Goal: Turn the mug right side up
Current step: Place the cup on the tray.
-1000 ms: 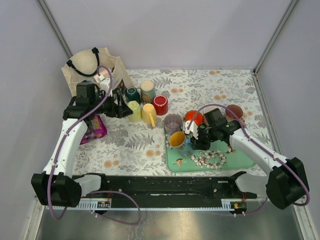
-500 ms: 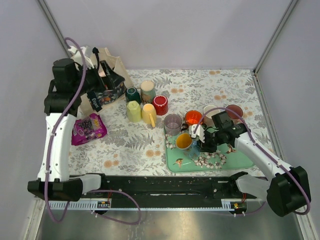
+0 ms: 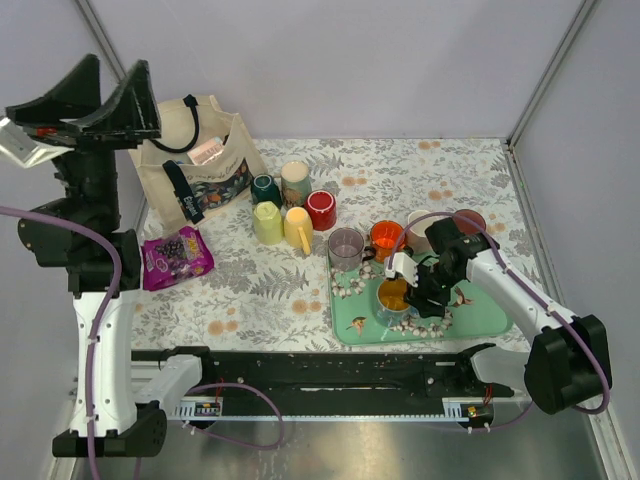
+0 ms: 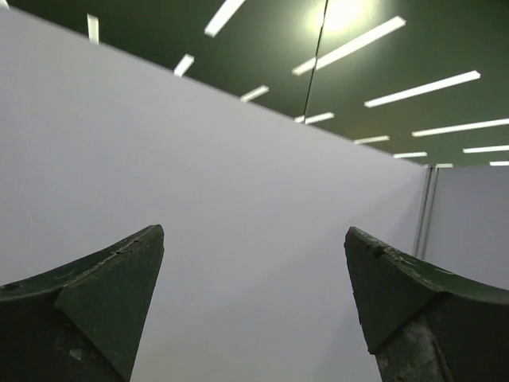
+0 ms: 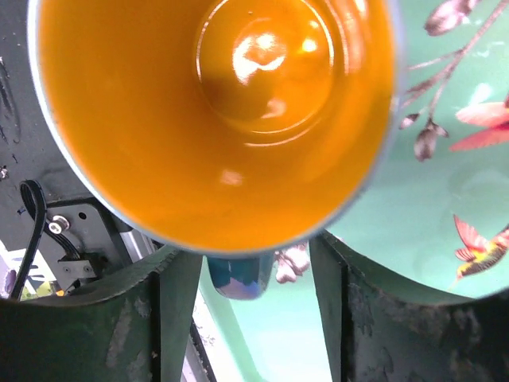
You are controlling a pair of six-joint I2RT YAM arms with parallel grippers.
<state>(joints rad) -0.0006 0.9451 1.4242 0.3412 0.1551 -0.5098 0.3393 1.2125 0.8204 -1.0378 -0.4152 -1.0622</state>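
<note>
Left end effector [image 3: 112, 72] higher; floral tablecloth [image 3: 250, 290]

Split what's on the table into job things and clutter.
Job: mug, upright on the tray; right gripper, open around its handle.
Clutter: other cups, bag, sweets packet, left gripper.
</note>
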